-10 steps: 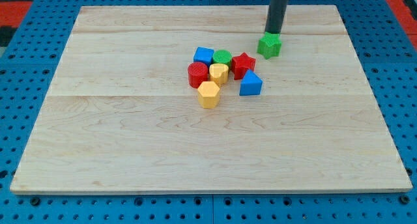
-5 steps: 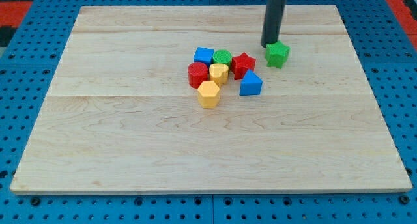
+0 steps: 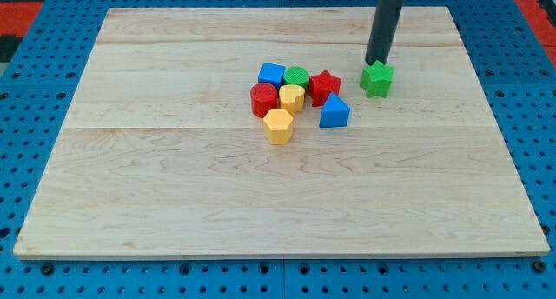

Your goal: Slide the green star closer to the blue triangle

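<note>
The green star (image 3: 377, 78) sits on the wooden board (image 3: 174, 186), right of the block cluster. The blue triangle (image 3: 334, 112) lies down and to the left of it, about a block's width away. My tip (image 3: 375, 63) is the lower end of the dark rod and stands right behind the green star, at its top edge, touching or almost touching it.
A cluster lies left of the star: red star (image 3: 324, 86), green cylinder (image 3: 297, 76), blue cube (image 3: 272, 74), red cylinder (image 3: 263, 99), a small yellow block (image 3: 291, 98) and a yellow hexagon (image 3: 278, 125). The red star is next to the blue triangle.
The green star has slid right and slightly down over the second. My tip moved along with it and now stands right behind it.
</note>
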